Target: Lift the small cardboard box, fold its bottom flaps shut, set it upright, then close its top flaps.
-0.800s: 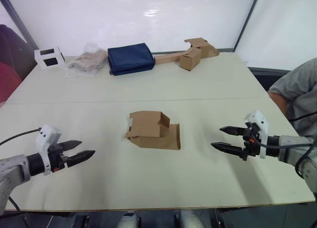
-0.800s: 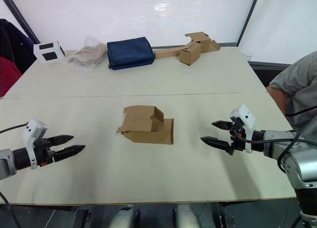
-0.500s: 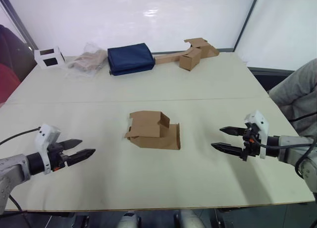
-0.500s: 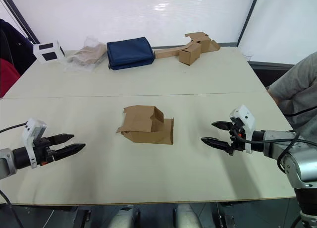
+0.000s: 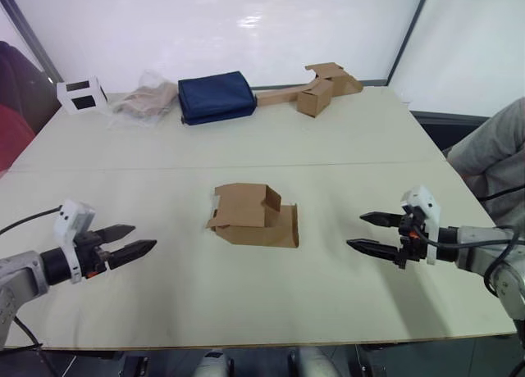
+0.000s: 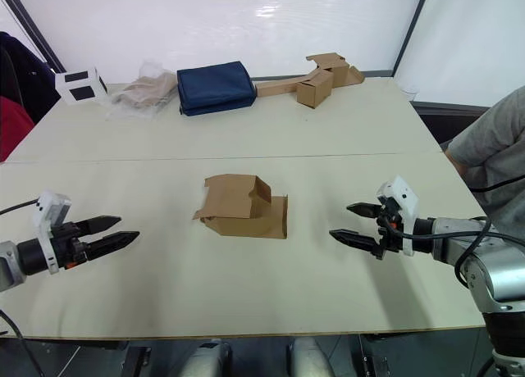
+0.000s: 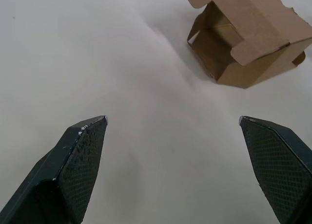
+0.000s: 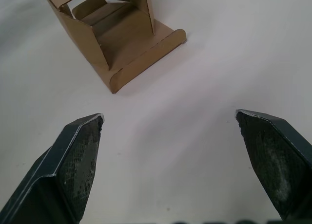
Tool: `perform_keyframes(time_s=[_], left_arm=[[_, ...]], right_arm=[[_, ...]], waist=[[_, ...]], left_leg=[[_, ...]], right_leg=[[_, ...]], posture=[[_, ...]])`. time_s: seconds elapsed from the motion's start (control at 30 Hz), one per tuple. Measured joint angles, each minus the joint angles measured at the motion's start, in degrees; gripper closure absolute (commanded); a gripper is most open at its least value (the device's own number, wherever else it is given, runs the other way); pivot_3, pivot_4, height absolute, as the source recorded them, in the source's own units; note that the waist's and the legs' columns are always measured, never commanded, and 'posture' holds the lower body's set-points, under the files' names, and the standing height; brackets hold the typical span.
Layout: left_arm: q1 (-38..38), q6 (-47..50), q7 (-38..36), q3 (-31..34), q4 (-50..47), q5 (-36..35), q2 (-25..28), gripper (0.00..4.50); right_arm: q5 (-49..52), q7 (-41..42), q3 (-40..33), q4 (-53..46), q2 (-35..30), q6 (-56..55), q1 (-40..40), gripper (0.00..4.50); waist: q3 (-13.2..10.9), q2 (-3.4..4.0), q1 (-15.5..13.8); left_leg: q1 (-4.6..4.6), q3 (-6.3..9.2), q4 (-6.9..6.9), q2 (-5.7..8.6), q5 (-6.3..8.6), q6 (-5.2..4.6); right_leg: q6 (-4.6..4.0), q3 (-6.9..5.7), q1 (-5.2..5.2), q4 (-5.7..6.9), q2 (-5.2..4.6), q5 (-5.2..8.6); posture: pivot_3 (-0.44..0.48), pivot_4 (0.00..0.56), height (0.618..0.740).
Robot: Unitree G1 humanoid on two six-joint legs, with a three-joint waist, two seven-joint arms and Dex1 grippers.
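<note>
Box (image 5: 251,215): on its side mid-table (image 5: 328,139), flaps open.
Left claw (image 5: 135,241): wide, empty, at box's 8 o'clock.
Right claw (image 5: 367,233): wide, empty, at box's 4 o'clock.

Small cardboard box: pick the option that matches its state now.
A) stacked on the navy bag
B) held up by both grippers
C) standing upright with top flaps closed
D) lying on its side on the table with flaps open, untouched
D: the small cardboard box lies on the table with flaps open, while the left gripper and right gripper sit apart from it on either side.
</note>
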State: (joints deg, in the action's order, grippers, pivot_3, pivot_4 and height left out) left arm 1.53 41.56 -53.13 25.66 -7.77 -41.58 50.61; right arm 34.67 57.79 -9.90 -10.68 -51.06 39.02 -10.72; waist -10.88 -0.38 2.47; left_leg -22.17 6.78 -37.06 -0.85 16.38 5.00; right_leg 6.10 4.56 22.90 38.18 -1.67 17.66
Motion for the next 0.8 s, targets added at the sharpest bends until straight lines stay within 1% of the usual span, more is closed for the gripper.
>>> perform_keyframes(time_s=[0.13,0.23,0.33,0.37,0.43,0.47,0.5,0.53,0.57,0.63,0.7,0.8], left_arm=[[-1.46,-3.92,3.13,-0.13,0.69,4.01,-1.47,0.05],[-3.85,-1.86,3.32,-0.15,2.28,3.20,-1.55,0.05],[-7.14,4.94,2.81,-0.12,4.44,-1.28,-1.53,0.05],[-9.99,11.80,1.60,-0.12,6.77,-5.87,-1.41,0.05],[-13.35,19.27,-0.54,-0.44,9.88,-10.53,-1.33,0.05],[-14.44,21.28,-1.35,-0.90,10.99,-11.76,-1.31,0.05],[-16.16,24.19,-2.56,-2.07,12.67,-13.23,-1.29,0.05],[-20.27,27.21,-4.59,-4.92,16.88,-13.81,-2.11,0.05],[-21.90,27.81,-5.17,-6.09,18.28,-13.79,-2.81,0.05],[-29.00,28.86,-7.87,-12.22,24.94,-12.01,-6.34,0.05],[-34.59,28.89,-10.67,-17.77,31.81,-8.93,-8.87,0.05],[-41.01,27.68,-14.58,-23.31,39.51,-4.60,-10.74,0.05]], right_arm=[[0.00,-0.01,0.14,0.11,-0.01,0.64,-1.19,0.00],[0.00,-0.06,0.12,0.10,-0.01,0.74,-1.12,0.00],[0.04,-0.43,0.05,-0.15,0.00,1.24,-1.04,0.00],[0.39,-1.04,0.00,-0.90,0.09,2.03,-1.03,0.00],[1.54,-1.82,-0.09,-2.90,0.53,3.39,-1.24,0.00],[2.14,-2.02,-0.02,-3.92,0.79,4.03,-1.48,0.00],[3.10,-2.44,0.01,-5.32,0.93,5.06,-1.81,0.00],[4.95,-3.74,0.27,-8.00,1.38,7.52,-3.04,0.00],[5.70,-4.13,0.59,-9.52,1.98,8.22,-3.99,0.00],[8.80,-5.81,1.86,-15.21,3.14,10.71,-6.70,0.00],[10.67,-7.28,2.28,-19.13,3.10,12.63,-7.31,0.00],[12.30,-9.62,2.55,-22.42,3.00,15.23,-6.99,0.00]], waist=[[0.00,0.00,-0.02],[0.01,0.00,-0.14],[0.01,0.00,-0.12],[0.01,-0.01,-0.08],[0.01,0.00,0.08],[0.01,0.00,0.12],[0.01,0.00,0.17],[0.03,0.05,0.18],[0.03,0.05,0.14],[0.04,0.04,-0.19],[0.07,-0.07,-0.25],[0.06,-0.10,-0.01]], left_leg=[[0.00,0.00,0.00,0.00,0.00,0.00],[0.00,0.01,-0.02,0.01,0.00,0.00],[0.00,0.01,-0.03,0.01,0.00,0.00],[0.00,0.02,-0.04,0.01,0.00,0.00],[0.01,0.02,-0.03,0.01,0.00,-0.01],[0.00,0.03,-0.03,0.01,0.00,0.00],[0.01,0.03,-0.03,0.00,0.00,-0.01],[0.04,0.03,-0.03,0.01,0.00,0.00],[0.05,0.04,-0.06,0.01,0.00,0.00],[0.05,0.15,-0.10,0.03,-0.02,0.03],[-0.04,0.19,-0.12,0.05,-0.02,0.03],[-0.18,0.20,-0.13,0.08,-0.02,0.04]], right_leg=[[0.00,-0.01,0.01,0.00,0.00,0.00],[0.00,-0.01,-0.02,0.01,-0.01,0.00],[0.00,-0.02,-0.02,0.03,-0.01,0.00],[0.01,-0.04,-0.01,0.04,0.01,0.00],[0.01,-0.04,-0.01,0.06,0.02,0.00],[0.01,-0.04,0.00,0.07,0.04,0.00],[0.01,-0.04,0.00,0.08,0.04,0.00],[0.01,-0.04,0.00,0.15,0.04,0.00],[0.00,-0.05,0.01,0.18,0.06,0.00],[0.00,-0.15,-0.06,0.16,0.06,0.00],[0.01,-0.18,-0.07,0.09,0.05,0.00],[0.00,-0.19,0.06,0.05,0.02,0.00]], posture=[[0.000,0.150,0.740],[0.000,0.150,0.740],[0.000,0.150,0.740],[0.000,0.150,0.740],[0.000,0.150,0.740],[0.000,0.150,0.740],[0.000,0.150,0.740],[0.000,0.150,0.740],[0.000,0.150,0.740],[0.000,0.150,0.740],[0.000,0.150,0.740],[0.000,0.150,0.740]])
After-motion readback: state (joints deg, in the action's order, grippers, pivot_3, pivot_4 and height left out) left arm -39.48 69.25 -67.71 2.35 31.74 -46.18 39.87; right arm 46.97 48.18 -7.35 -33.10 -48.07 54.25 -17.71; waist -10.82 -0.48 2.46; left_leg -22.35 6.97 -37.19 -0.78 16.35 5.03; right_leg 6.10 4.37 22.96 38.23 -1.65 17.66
